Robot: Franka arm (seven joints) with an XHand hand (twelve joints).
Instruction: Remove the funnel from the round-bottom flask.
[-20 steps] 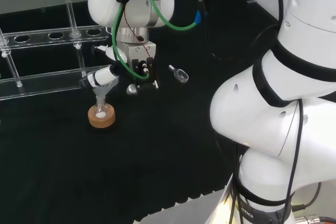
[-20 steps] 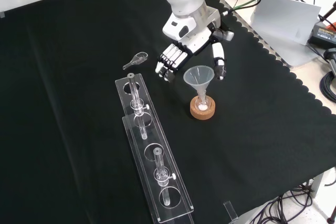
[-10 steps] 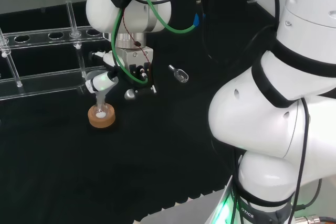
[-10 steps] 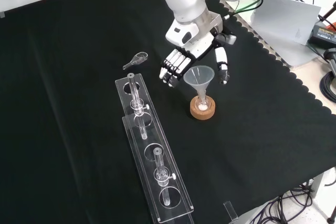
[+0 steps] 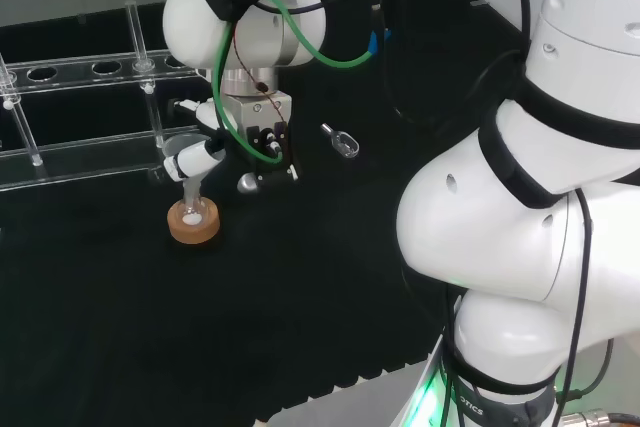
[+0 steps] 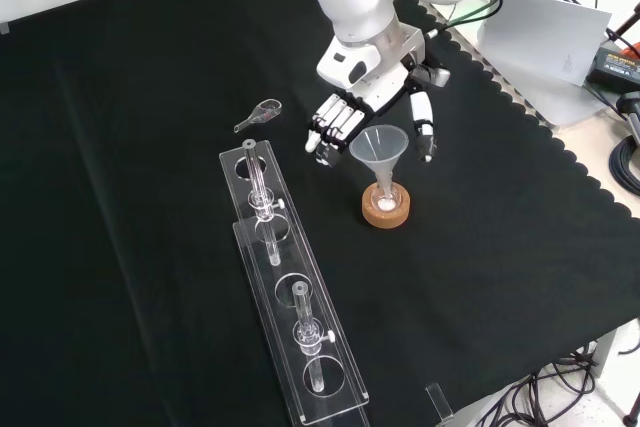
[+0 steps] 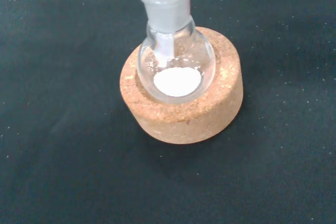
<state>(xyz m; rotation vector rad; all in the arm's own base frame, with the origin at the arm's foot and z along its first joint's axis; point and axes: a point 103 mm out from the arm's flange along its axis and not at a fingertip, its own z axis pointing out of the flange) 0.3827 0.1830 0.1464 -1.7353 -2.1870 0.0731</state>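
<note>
While the funnel [image 6: 379, 147] still sits in the round-bottom flask [image 7: 176, 65] on its cork ring [image 7: 184, 111], the hand [image 6: 372, 112] has dropped closer than a second ago, its fingers [image 6: 332, 127] and thumb [image 6: 426, 135] now flanking the cone, spread and grasping nothing. The grasp looks imminent; lifting remains undone.

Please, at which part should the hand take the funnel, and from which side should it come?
Probably at the wide cone of the funnel, just under its rim. The thin stem sits inside the neck of the flask, which rests in the cork ring, so the cone is the free part. The hand is open with fingers and thumb on either side of the cone; it could close sideways, then lift straight up.
</note>
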